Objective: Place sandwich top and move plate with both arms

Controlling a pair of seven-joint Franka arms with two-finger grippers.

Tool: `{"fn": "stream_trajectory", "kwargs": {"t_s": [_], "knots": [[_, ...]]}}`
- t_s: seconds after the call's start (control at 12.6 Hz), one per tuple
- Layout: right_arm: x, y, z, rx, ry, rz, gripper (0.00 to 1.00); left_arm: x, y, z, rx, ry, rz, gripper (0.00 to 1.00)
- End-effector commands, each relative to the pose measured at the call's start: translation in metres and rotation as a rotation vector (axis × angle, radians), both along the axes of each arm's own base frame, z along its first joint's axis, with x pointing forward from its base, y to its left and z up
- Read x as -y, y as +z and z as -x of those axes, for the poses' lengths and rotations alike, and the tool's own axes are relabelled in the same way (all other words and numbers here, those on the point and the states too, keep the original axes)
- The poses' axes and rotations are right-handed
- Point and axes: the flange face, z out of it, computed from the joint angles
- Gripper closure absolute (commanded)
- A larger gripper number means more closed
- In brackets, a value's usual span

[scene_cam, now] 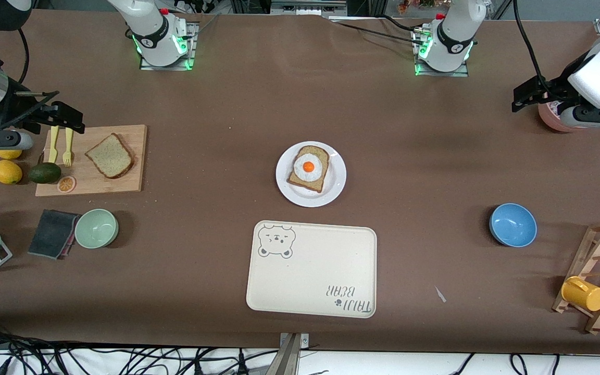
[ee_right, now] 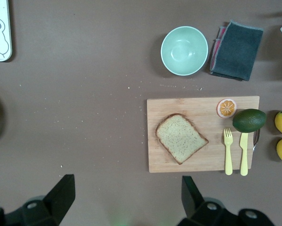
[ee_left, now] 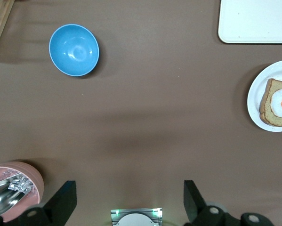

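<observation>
There are two slices of bread: one plain sandwich top and one egg slice; one white plate; one bear tray; one wooden board; two bowls, one green bowl and one blue bowl; two lemons; one avocado; one orange slice; one yellow fork; one yellow knife; one dark cloth; one yellow cup; one wooden rack; one pink pot; two robot arms.
</observation>
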Motion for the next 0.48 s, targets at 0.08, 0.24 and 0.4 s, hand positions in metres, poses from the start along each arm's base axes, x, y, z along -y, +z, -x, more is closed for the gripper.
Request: {"fn": "stream_trajectory", "kwargs": {"t_s": [0.08, 0.24, 0.4], "knots": [[0.0046, 0.0006, 0.0010, 0.009, -0.013, 0.012, 0.00, -0.0008, 0.0063, 0.0008, -0.006, 0.003, -0.022, 0.00], [0.0048, 0.0013, 0.0016, 0.009, -0.015, 0.014, 0.00, -0.0016, 0.0063, 0.0008, -0.006, 0.005, -0.022, 0.00], [0.0048, 0.0013, 0.0016, 0.009, -0.015, 0.014, 0.00, -0.0024, 0.0063, 0.0007, -0.006, 0.006, -0.022, 0.00]]}}
